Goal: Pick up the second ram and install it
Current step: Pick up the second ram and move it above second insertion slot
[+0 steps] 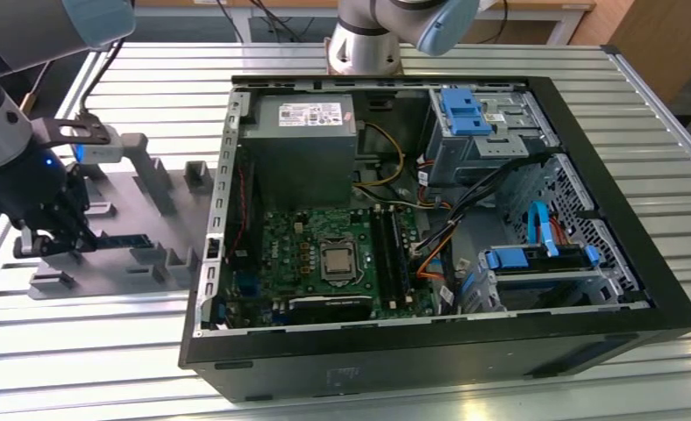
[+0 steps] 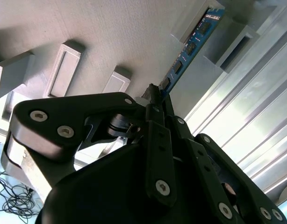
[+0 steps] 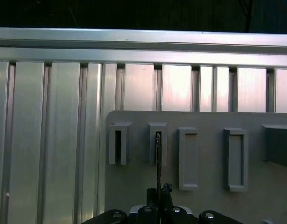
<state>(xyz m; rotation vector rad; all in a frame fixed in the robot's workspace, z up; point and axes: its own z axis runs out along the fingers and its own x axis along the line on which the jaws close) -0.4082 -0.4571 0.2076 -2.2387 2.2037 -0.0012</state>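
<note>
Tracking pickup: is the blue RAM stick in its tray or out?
In: the RAM stick stands on edge between grey tray blocks; gripper clamps it.

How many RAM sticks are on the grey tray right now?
1: the blue RAM stick, standing on edge in the grey tray, clamped by the end effector. The arm may hide others.

Place: a robotics lab or test workshop, set up for computer assembly.
Bench: a slatted aluminium-profile table (image 1: 89, 351) served as the work surface.
Machine: a robot arm's base (image 1: 363, 44) stood at the table's far edge.
Work piece: an open desktop computer case (image 1: 439, 355) lay on its side with its motherboard (image 1: 322, 254) exposed.
Fixture: a grey tray (image 1: 176, 230) with raised blocks held the second ram (image 2: 190, 46) on edge.
Surroundings: wooden furniture (image 1: 580, 13) and loose cables (image 1: 264, 13) sat beyond the table.
</note>
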